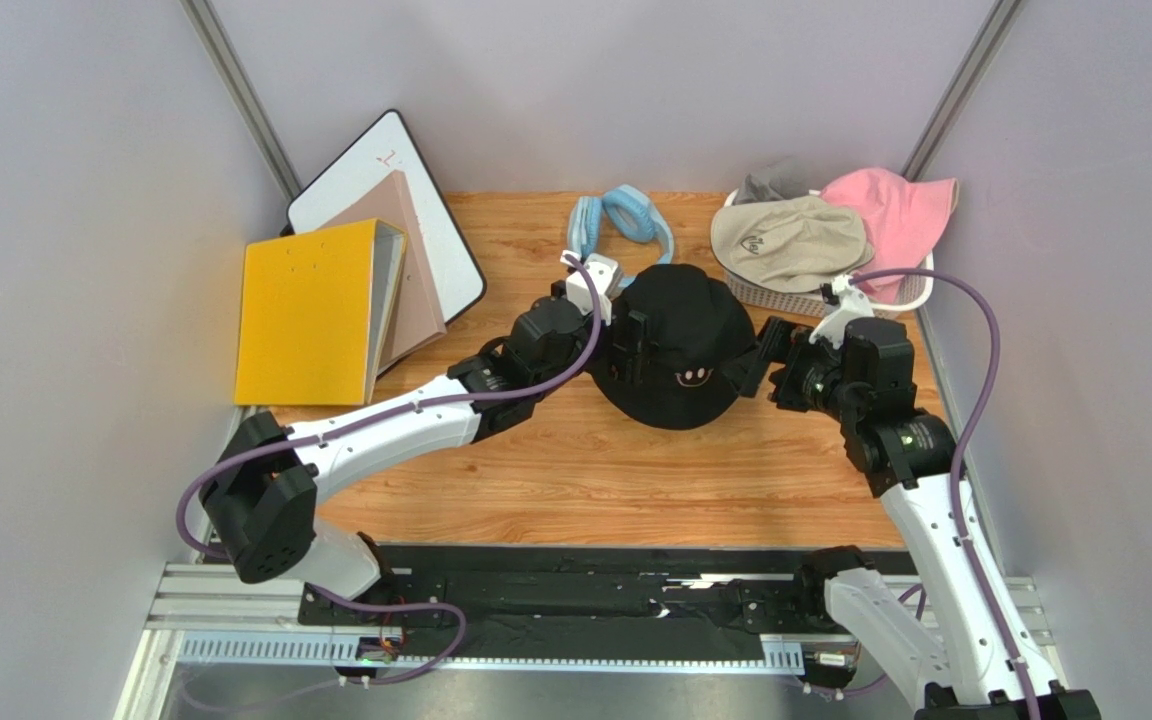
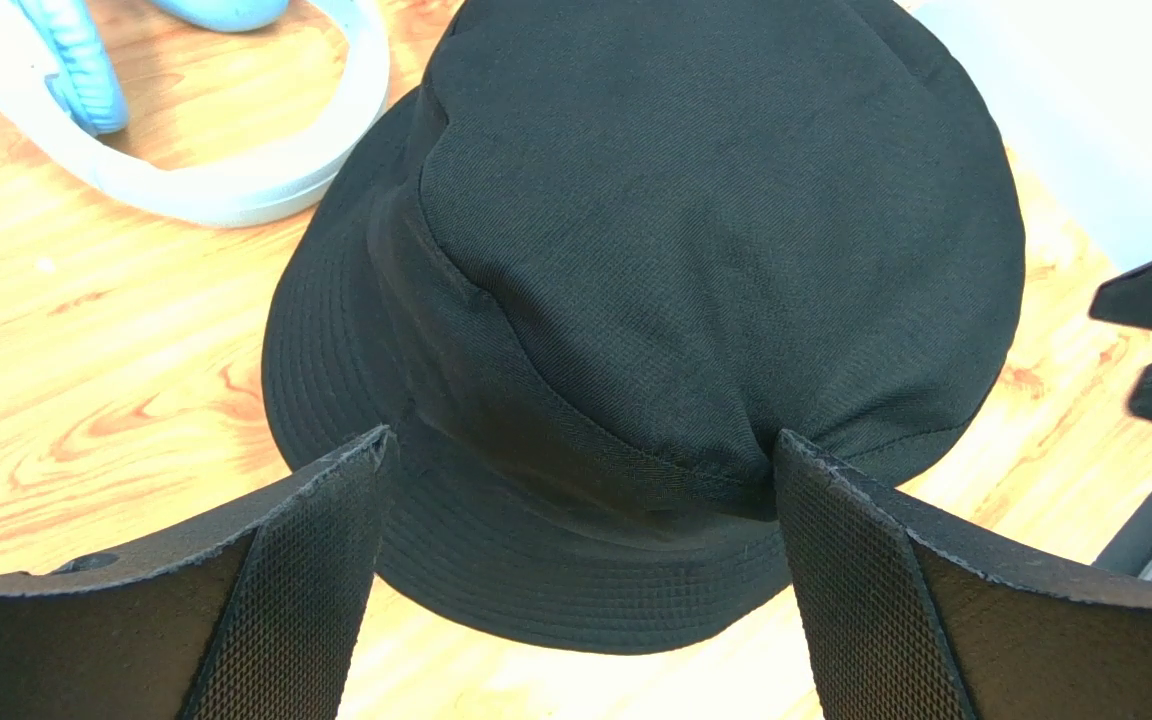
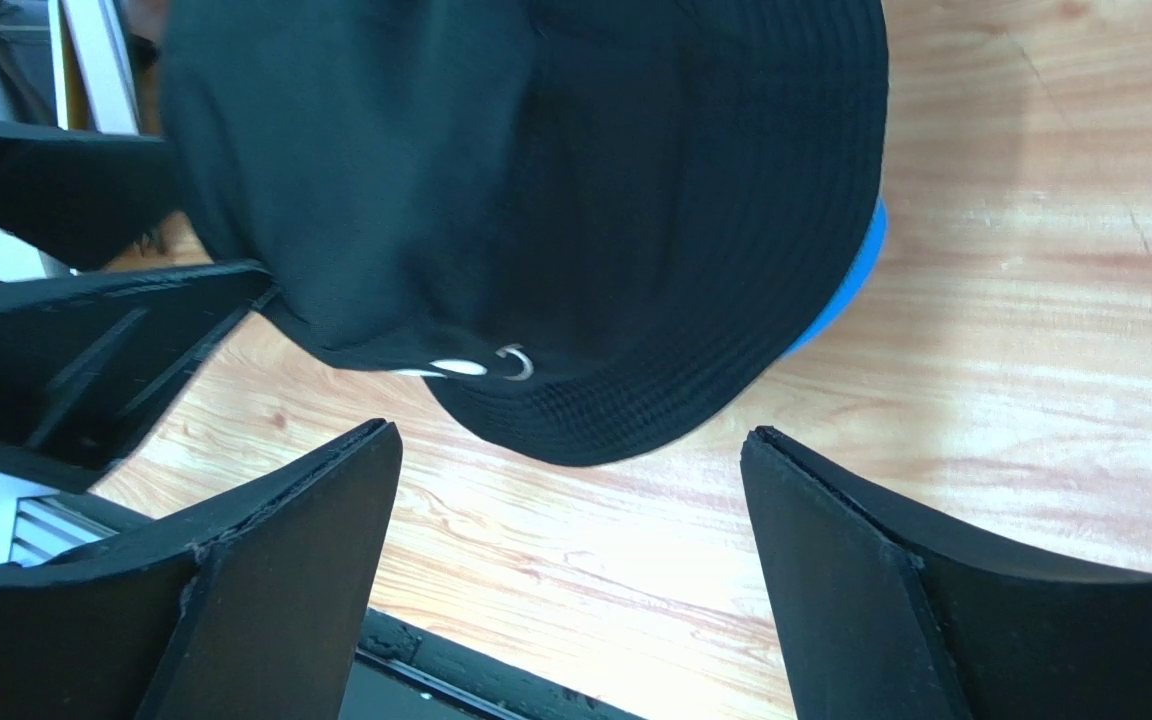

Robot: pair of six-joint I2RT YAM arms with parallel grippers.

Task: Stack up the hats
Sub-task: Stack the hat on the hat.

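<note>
Fingers (image 2: 289, 600) wide apart beside black hat (image 2: 717, 225) brim

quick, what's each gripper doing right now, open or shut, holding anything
left gripper: open, jaws wide beside the black hat, holding nothing
right gripper: open, holding nothing

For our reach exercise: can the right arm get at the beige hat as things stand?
Probably yes: the beige hat lies uncovered on top, just beyond that arm, whose fingers stand open and empty by the black hat.
</note>
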